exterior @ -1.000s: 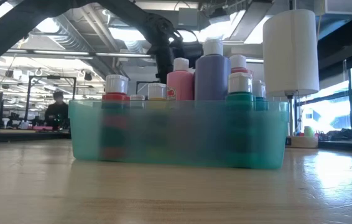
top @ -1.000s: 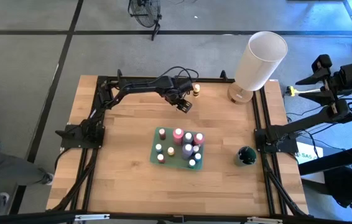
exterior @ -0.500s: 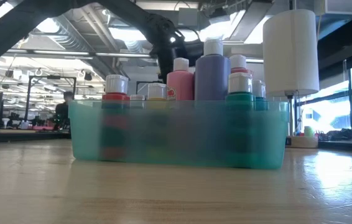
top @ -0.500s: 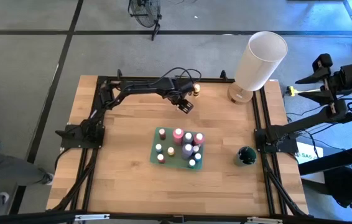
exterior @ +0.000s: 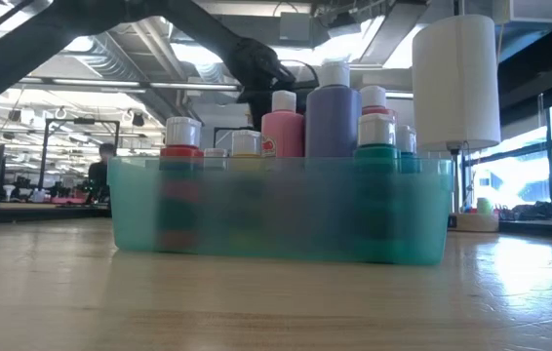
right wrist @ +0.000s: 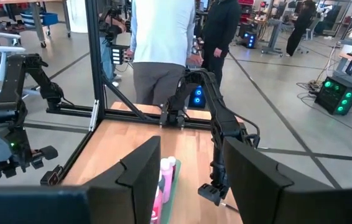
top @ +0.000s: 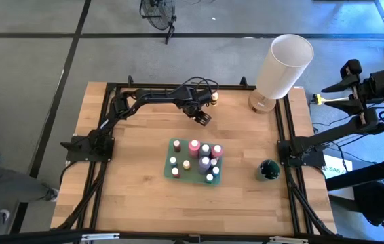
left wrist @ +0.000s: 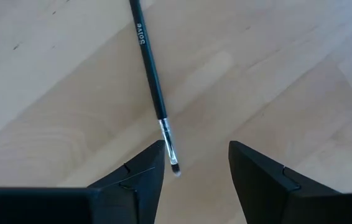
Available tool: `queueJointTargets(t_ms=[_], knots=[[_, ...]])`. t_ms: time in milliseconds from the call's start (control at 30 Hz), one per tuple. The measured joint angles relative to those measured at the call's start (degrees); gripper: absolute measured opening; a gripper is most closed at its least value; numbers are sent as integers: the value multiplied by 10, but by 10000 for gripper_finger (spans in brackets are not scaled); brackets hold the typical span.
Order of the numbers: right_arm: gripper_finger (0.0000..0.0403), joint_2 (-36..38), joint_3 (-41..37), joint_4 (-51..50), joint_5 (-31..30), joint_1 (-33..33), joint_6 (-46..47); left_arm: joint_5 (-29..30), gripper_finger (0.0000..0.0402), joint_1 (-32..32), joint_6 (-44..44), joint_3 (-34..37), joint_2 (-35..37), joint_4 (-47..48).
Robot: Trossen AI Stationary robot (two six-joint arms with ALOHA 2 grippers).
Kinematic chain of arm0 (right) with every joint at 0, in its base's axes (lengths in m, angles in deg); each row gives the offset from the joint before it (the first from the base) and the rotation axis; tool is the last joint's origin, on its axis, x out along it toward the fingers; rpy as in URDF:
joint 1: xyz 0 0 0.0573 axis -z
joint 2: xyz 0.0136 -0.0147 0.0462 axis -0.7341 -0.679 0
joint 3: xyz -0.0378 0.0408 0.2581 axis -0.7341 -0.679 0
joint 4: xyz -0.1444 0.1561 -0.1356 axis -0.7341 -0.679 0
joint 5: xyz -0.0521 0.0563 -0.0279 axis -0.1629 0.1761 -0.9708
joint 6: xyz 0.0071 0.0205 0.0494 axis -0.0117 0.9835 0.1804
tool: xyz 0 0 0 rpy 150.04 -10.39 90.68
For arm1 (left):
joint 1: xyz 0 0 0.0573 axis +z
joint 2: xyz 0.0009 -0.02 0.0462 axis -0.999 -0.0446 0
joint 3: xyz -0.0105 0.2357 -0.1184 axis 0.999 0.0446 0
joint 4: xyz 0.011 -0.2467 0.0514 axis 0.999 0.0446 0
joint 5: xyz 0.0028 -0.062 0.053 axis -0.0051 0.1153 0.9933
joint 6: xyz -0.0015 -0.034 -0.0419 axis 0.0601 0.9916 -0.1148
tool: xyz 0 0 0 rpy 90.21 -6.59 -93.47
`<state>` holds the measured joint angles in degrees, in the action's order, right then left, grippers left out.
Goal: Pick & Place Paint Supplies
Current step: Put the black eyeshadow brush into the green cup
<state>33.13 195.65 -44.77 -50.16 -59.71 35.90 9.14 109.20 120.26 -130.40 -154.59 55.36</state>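
Hovering near the table's (top: 131,203) far edge, at 12 o'clock from the green tray (top: 169,171), the left gripper (top: 203,118) works alone in the high view, while the right arm stays parked off the right side; the tray holds about ten upright paint bottles (top: 195,146), and one more bottle (top: 214,99) stands apart by the far edge. In the left wrist view, the fingers (left wrist: 140,176) stand apart and empty above the brush (left wrist: 152,81), whose bristle tip lies between them. The brush looks light, stiff, thin and apt to roll, so the dark handle is the probable grip point, not the bristles; in the right wrist view, the right gripper (right wrist: 188,180) holds nothing, fingers parted.
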Motion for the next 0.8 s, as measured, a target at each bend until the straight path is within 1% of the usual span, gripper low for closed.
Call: queueJointTargets(t_ms=[167, 267, 367, 533, 633, 800], knots=[[178, 0, 0, 0, 1, 0, 4, -3, 173, 1, -7, 0, 0, 5], [178, 0, 0, 0, 1, 0, 10, 13, 170, 1, -19, 0, 0, 7], [178, 0, 0, 0, 1, 0, 10, 16, 168, 1, -11, 0, 0, 13], [178, 0, 0, 0, 1, 0, 9, 12, 160, 5, -7, 0, 0, 14], [178, 0, 0, 0, 1, 0, 9, -1, 155, 7, -8, 0, 0, 14], [178, 0, 0, -4, 1, 0, 9, -12, 147, 6, -13, 0, -15, 20]])
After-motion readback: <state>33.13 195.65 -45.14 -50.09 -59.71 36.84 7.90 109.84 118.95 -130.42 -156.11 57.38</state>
